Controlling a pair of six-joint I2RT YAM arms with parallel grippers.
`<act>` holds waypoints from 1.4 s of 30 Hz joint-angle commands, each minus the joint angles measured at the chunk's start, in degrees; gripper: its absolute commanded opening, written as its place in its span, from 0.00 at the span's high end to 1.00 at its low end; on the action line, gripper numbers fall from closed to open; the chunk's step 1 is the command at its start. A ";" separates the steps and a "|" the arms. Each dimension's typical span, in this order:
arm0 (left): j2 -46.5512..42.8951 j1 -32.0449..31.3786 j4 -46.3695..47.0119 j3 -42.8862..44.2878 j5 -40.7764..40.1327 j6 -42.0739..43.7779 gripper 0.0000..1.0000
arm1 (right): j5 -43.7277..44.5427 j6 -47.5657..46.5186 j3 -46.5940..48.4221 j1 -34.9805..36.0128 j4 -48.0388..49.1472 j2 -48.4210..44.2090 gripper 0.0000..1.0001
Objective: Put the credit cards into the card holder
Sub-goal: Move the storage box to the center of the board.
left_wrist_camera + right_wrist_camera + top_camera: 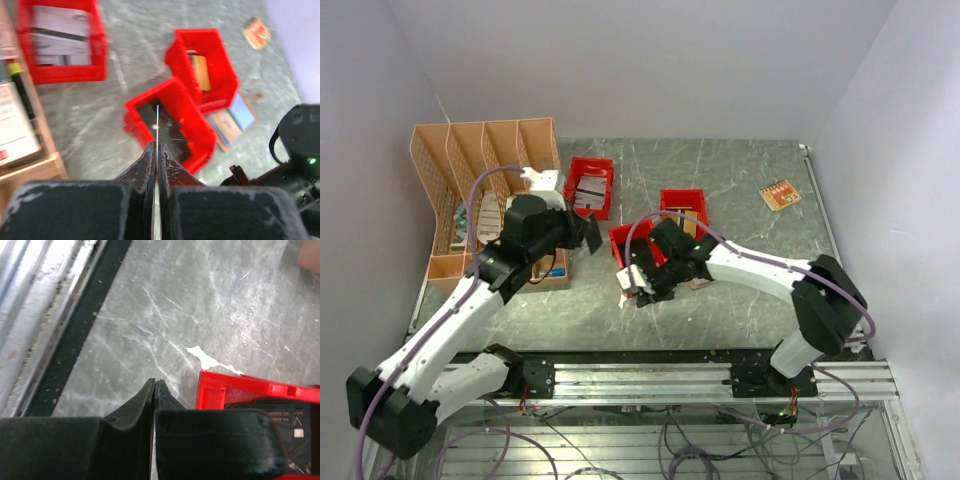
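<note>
Near the middle red bin [134,122], the left gripper [155,146] pinches a credit card [592,234] by one edge, presumably freeing the other for the card holder [225,131] lying just beyond it; the right gripper [154,386] is closed.

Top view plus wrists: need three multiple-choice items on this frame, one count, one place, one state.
1. How many red bins stand on the table?
A. one
B. two
C. three

2. Where does the small orange item lie?
A. on the table's far right, apart from the bins
B. inside a red bin
C. at the near edge between the arm bases

3. What state is the left gripper in?
A. wide open, holding nothing
B. shut on a thin card
C. shut on a bin's rim

Key: 1 C, three separate bins show in the top view. 2 A, it sits alone on bare table near the right wall. 3 B, the left wrist view shows the card edge-on between closed fingers.
</note>
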 commanded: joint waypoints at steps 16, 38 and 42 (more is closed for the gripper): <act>-14.16 0.83 -26.09 4.94 -24.90 1.09 0.93 | 22.63 16.59 8.96 1.43 18.25 15.78 1.00; -5.12 0.57 6.60 -5.60 18.07 -2.64 0.93 | -4.08 -15.72 17.87 -16.86 -22.64 12.55 1.00; -0.13 -1.06 14.28 -7.32 21.83 -3.27 0.93 | 1.09 -13.32 12.79 -20.82 -18.43 11.68 1.00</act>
